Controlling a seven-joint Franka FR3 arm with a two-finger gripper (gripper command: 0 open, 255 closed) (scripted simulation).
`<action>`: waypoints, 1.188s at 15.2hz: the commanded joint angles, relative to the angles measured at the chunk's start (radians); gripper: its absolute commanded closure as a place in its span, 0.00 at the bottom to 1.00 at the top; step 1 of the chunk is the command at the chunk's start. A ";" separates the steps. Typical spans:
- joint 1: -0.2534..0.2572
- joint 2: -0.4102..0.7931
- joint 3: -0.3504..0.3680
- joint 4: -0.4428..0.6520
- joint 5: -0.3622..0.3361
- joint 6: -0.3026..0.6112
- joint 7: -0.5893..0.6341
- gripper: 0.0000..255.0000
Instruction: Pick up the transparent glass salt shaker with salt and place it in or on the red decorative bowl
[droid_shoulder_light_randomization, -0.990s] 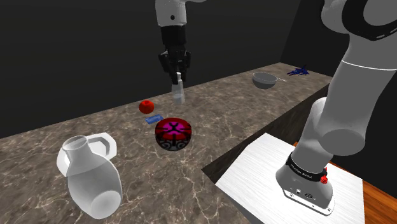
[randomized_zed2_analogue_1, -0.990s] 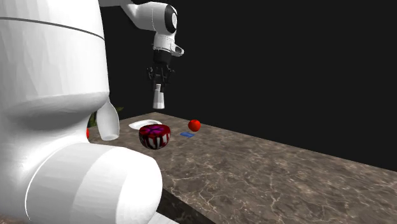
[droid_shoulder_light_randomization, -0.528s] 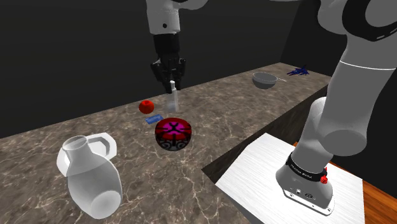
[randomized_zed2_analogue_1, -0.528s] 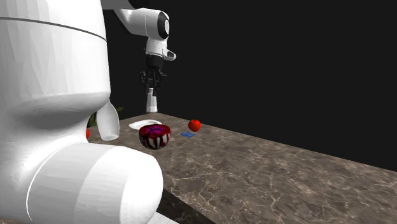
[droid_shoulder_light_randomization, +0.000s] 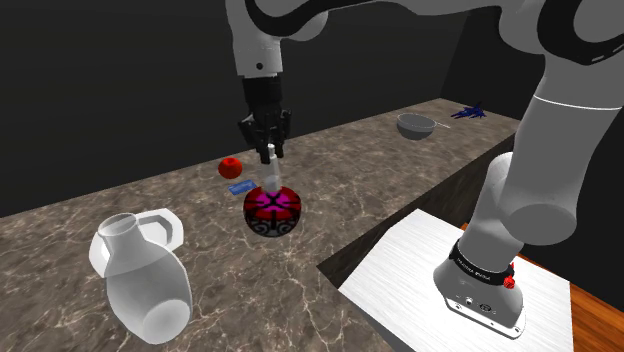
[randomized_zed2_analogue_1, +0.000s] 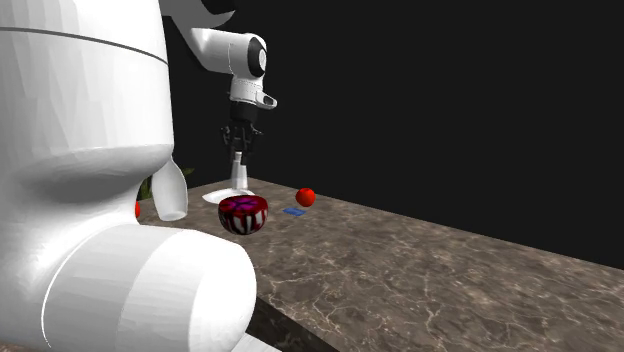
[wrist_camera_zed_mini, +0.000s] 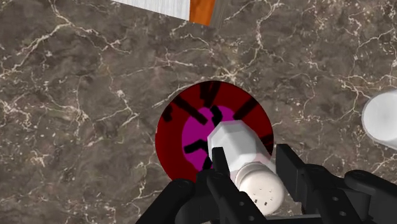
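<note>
**Shaker held over the bowl**

The hand (droid_shoulder_light_randomization: 268, 150) is pinching the salt shaker (droid_shoulder_light_randomization: 270, 172) near its capped end, one black finger on each side. The shaker hangs roughly upright, base down.

In the wrist view the hand (wrist_camera_zed_mini: 251, 158) clasps the shaker (wrist_camera_zed_mini: 245, 149). The holed cap faces the camera and the base sits over the magenta centre of the red bowl (wrist_camera_zed_mini: 181, 133).

In the second exterior view the shaker (randomized_zed2_analogue_1: 237, 168) hangs from the hand (randomized_zed2_analogue_1: 238, 150), just above the bowl (randomized_zed2_analogue_1: 243, 214) and seemingly clear of it.

The bowl (droid_shoulder_light_randomization: 272, 212), red with black markings, sits on the brown marbled worktop (droid_shoulder_light_randomization: 340, 175).

Also on the worktop:
- a red ball (droid_shoulder_light_randomization: 231, 166) and a small blue flat piece (droid_shoulder_light_randomization: 239, 187), beyond the bowl
- a white jug (droid_shoulder_light_randomization: 140, 280) and a white dish (droid_shoulder_light_randomization: 165, 225), at the shoulder view's left
- a grey bowl (droid_shoulder_light_randomization: 416, 125), far off to its right
</note>
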 joint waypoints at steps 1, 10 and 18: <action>0.000 0.000 0.000 -0.027 0.000 0.028 -0.004 1.00; 0.001 0.013 0.000 -0.093 0.000 0.105 -0.013 1.00; 0.001 0.013 0.000 -0.093 0.000 0.105 -0.013 0.00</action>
